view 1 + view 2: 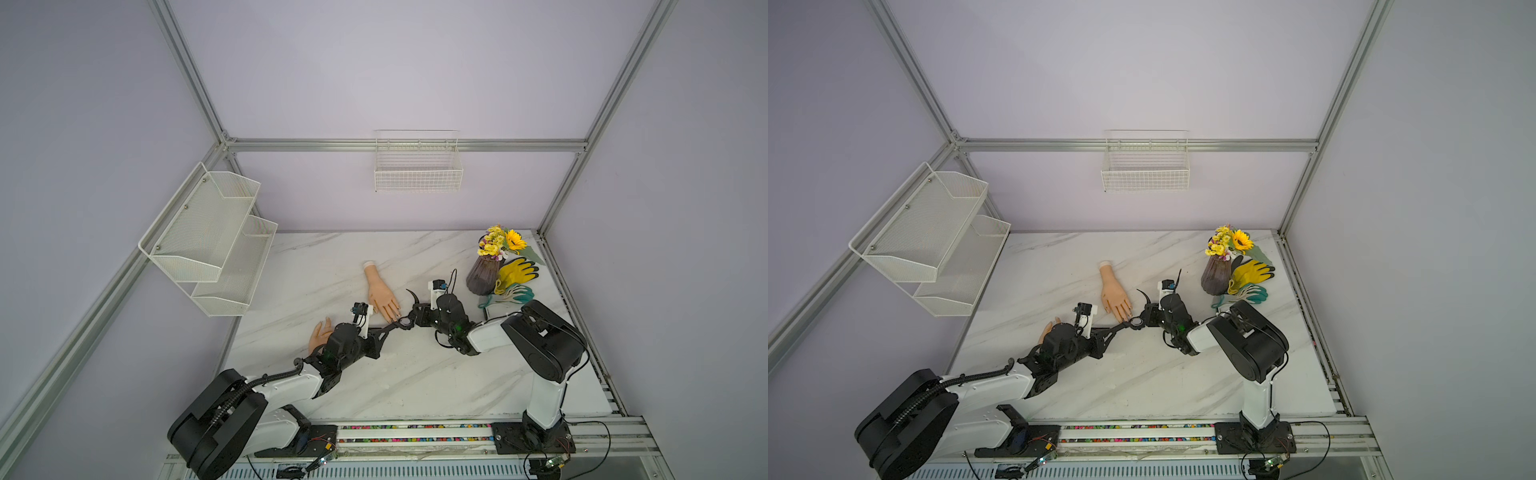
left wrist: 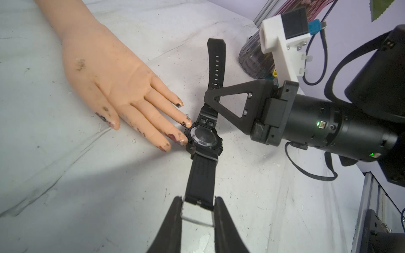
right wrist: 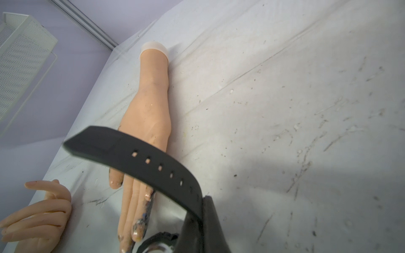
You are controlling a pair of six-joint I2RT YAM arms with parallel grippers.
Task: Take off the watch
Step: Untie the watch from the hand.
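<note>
— Whereabouts of the watch (image 2: 205, 140)?
— Off the wrist of the mannequin hand (image 2: 105, 76). Stretched out between both arms over the middle of the bench (image 1: 415, 374), case back up, right against the stained fingertips (image 2: 182, 140).
— Left jaws?
— Clamped on the buckle strap (image 2: 200, 175), at its far end.
— Right jaws?
— Clamped on the holed strap (image 2: 217, 65), close to the case, with the free tail curling upward.
— Resting on the bench or hanging?
— Hard to tell from these angles; possibly just touching.
— Handling?
— Looks light. Probably a rigid, chunky case between two soft, rubbery straps, so likely to sag and flop once one end goes free. Smooth metal back, probably slippery.
— Best hold?
— Flat across a strap close to the case, as on the right side now, or across the ridged case edges. Never by the loose tail alone.
— Left to do?
— Seems nearly finished: only a gentle set-down clear of the fingertips, then release.
</note>
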